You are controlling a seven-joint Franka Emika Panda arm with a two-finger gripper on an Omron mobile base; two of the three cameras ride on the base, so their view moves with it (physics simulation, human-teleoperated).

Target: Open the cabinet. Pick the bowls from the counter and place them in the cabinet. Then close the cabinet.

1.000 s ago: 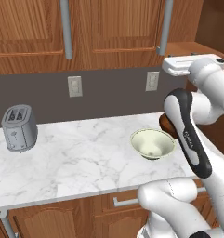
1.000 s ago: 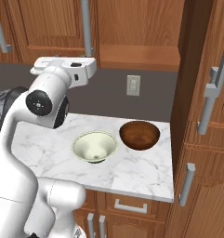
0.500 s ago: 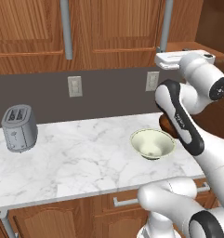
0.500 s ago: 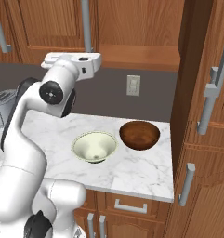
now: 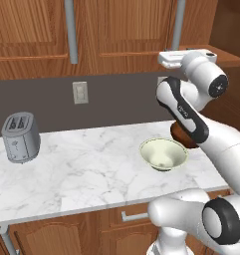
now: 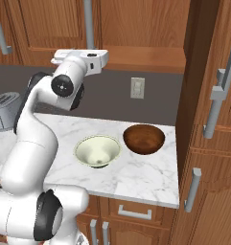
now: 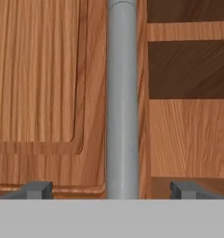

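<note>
The cabinet (image 5: 121, 30) hangs above the counter (image 5: 81, 169) with both reddish-brown doors shut. My gripper (image 5: 179, 56) (image 6: 83, 51) is up at the lower end of the right door's grey bar handle (image 5: 177, 25). In the hand view the handle (image 7: 122, 93) runs straight up between the fingertips (image 7: 36, 189) of my open gripper (image 7: 111, 189), which hold nothing. The cream bowl (image 5: 163, 153) (image 6: 98, 150) rests on the counter. The dark brown bowl (image 6: 144, 139) sits just to its right and is partly hidden by my arm in the left base view.
A grey toaster (image 5: 21, 137) stands at the counter's left end. A tall wooden cabinet (image 6: 213, 119) with vertical handles rises at the counter's right end. Wall outlets (image 5: 80, 92) sit on the dark backsplash. Drawers (image 6: 133, 213) lie below the counter.
The hand has risen a little and shifted left toward the right door's handle. The bowls and toaster have not moved.
</note>
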